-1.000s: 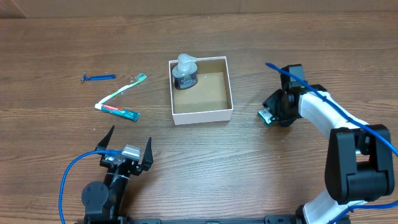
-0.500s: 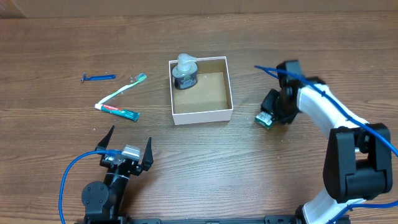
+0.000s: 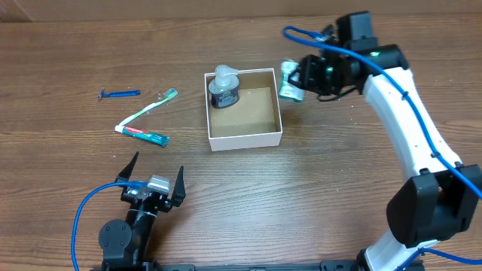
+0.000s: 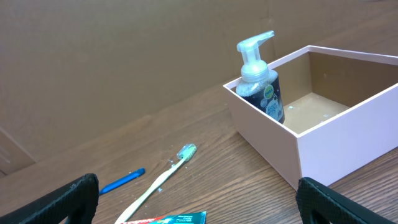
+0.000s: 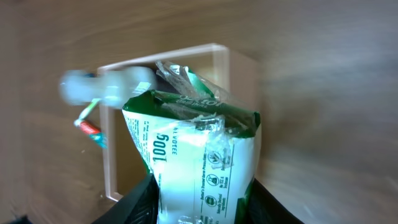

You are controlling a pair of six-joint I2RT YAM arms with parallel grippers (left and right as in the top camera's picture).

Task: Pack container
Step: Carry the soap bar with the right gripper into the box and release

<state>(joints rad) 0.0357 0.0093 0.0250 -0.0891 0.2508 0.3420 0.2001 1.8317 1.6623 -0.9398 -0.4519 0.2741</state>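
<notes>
**A:** Where is the container (image 3: 245,139)?

**B:** Mid-table, open side up. A pump bottle (image 3: 224,89) stands upright in its far corner, on the left arm's side.

**A:** And the right gripper (image 3: 300,79)?

**B:** Raised just beside the container's far corner on its own side, fingers clamped on a green packet (image 3: 288,81). The wrist view is blurred, so I cannot tell whether the packet hangs over the rim or just outside it.

**A:** The left gripper (image 3: 157,172)?

**B:** Near the table's (image 3: 339,203) front edge, well apart from the container, fingers spread wide with nothing between them.

**A:** What else lies out?

**B:** A toothbrush (image 3: 148,108) and a toothpaste tube (image 3: 141,135), meeting at one end, lie to the container's left. A blue razor (image 3: 120,94) lies farther back.
</notes>
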